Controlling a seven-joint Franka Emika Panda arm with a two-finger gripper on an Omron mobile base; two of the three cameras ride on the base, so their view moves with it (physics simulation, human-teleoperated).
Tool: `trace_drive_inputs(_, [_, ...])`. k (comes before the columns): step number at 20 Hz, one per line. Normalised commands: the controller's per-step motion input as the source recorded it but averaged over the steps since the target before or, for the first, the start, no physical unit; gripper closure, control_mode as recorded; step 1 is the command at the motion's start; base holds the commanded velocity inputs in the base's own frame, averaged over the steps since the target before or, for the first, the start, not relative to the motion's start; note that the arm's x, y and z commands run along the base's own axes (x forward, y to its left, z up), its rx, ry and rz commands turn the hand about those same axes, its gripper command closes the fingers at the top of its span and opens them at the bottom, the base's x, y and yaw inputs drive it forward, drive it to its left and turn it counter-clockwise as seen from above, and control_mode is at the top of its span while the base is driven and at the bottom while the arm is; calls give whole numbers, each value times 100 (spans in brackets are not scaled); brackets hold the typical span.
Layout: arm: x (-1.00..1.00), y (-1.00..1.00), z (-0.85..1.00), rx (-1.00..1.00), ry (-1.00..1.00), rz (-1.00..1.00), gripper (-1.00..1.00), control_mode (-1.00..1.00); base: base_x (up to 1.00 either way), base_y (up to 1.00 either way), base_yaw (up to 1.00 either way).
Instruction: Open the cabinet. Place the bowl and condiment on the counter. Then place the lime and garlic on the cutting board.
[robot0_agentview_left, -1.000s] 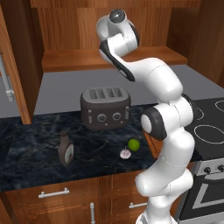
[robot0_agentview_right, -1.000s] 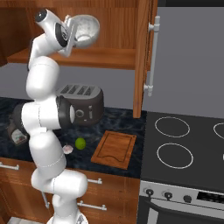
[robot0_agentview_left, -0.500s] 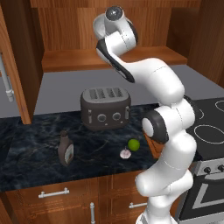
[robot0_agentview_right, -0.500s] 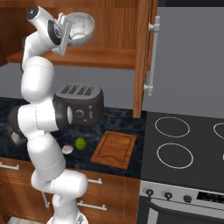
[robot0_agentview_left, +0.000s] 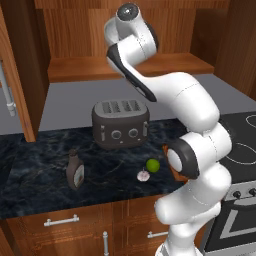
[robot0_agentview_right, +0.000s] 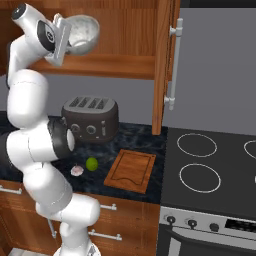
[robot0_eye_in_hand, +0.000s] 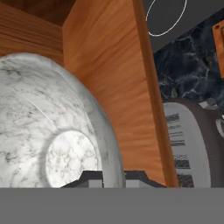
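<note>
The tool (robot0_agentview_right: 70, 42) is seen clenched on the rim of the bowl (robot0_agentview_right: 82, 34), with the rim pinched between its two tips in the hand view. The bowl (robot0_eye_in_hand: 48, 127) is held aloft inside the open cabinet (robot0_agentview_right: 165, 60), above the cabinet shelf (robot0_agentview_right: 100, 65), tipped on its side so that its opening faces sideways.

Below, on the surface (robot0_agentview_left: 35, 175), the condiment (robot0_agentview_left: 75, 171) is seen standing upright, well to the left of the toaster (robot0_agentview_left: 120, 124). The lime (robot0_agentview_left: 153, 165) and the garlic (robot0_agentview_left: 143, 175) are seen just beside each other in front of the toaster, not yet on the cutting board (robot0_agentview_right: 131, 170), which lies bare near the stovetop (robot0_agentview_right: 210, 165).

Risks, as judged:
- A thin rim pinch on a heavy stone-look bowl is held; slippage or rotation in the grip is judged possible if the arm is swung quickly.
- The bowl is close to the cabinet side panel and shelf edge; a knock on withdrawal could be caused by too tight an exit path.
- The toaster stands directly under the shelf; a straight descent would risk contact with it.
- The condiment could be toppled if the bowl is set down too near.

Writing: a pale label is noted on the condiment, but no text can be read. No brand marks are legible elsewhere.
</note>
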Motion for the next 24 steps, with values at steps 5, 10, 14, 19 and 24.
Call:
trace_drive_inputs(5, [-66, 13, 0, 0, 0, -1, 100, -100, 0, 0, 0])
trace_drive_inputs(10, [-62, 14, -1, 0, 0, -1, 100, -100, 0, 0, 0])
trace_drive_inputs(14, [-61, 14, -5, 0, 0, -1, 100, -100, 0, 0, 0])
trace_drive_inputs(19, [-62, 14, -6, 0, 0, -1, 100, -100, 0, 0, 0])
trace_drive_inputs(24, [-61, 14, -6, 0, 0, -1, 100, -100, 0, 0, 0])
